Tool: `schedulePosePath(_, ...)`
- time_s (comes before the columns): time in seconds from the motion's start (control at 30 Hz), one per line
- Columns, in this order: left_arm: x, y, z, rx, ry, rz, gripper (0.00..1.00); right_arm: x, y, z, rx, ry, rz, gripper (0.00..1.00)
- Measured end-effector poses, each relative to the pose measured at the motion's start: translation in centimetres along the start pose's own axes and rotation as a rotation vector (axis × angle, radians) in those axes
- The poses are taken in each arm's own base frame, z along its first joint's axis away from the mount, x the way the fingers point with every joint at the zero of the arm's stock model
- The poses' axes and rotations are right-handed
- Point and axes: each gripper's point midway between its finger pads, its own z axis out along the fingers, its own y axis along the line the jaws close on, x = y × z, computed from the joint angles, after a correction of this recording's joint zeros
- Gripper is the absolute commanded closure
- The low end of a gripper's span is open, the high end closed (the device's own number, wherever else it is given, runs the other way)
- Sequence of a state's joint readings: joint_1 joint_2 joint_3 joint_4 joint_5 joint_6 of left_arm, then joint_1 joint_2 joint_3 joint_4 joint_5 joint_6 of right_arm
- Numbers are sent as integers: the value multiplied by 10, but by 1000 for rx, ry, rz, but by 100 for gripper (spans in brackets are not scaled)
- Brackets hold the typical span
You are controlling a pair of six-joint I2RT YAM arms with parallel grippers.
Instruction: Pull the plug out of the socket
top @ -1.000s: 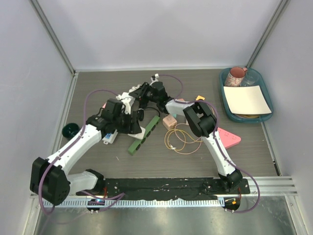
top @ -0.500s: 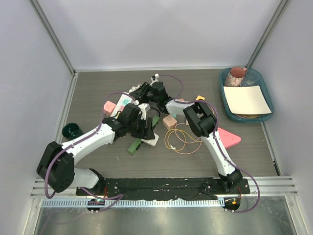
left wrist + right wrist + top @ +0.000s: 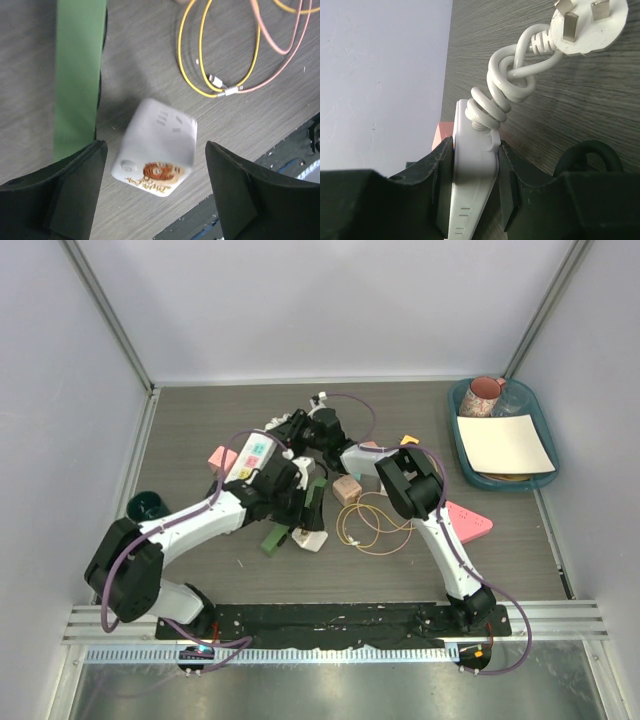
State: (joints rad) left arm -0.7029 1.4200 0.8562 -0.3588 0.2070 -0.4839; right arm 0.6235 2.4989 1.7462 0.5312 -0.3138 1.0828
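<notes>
The white cube plug [image 3: 155,150] with an orange print lies on the table between the wide-apart fingers of my left gripper [image 3: 155,161], which is open and not touching it. In the top view the plug [image 3: 312,540] sits just in front of the left gripper [image 3: 300,518]. My right gripper [image 3: 472,167] is shut on the white socket strip [image 3: 469,200], held on edge. The strip's coiled cord [image 3: 512,85] ends in its own three-pin plug [image 3: 592,22]. In the top view the strip [image 3: 252,453] shows coloured stickers beside the right gripper [image 3: 292,430].
A long green block [image 3: 77,75] lies left of the plug. Yellow and pink cable loops [image 3: 370,520] lie to its right. A tan cube [image 3: 347,488], pink block [image 3: 222,456], pink triangle [image 3: 467,521], dark green bowl [image 3: 145,505] and a teal tray [image 3: 535,480] with a cup also show.
My left arm swung right and toward the near edge, carrying the white plug away from the socket strip. The plug now lies on the table. The right arm has not moved.
</notes>
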Motion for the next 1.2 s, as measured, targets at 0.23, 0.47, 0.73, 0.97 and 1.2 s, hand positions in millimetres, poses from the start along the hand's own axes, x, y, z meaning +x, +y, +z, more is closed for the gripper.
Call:
schedulePosePath(0.23,-56,-12,-35,-51,-127,95,0,0,-2,-2,-2,1,-1,99)
schedulePosePath(0.47,-95,22,-85,-298,-271,154,0,0,-3,-6,2,7,-5,99)
schedulePosePath(0.73,-105,142,-161,-666,-372,-65,0,2,-4,-15,-6,39,-28,99)
schedulePosePath(0.97,-72,190,-172,-780,-354,-296,10,1,0,-21,-11,48,-51,99)
schedulePosePath(1.2,-59,185,-174,-780,-418,-585,1,1,6,-24,-23,50,-70,99)
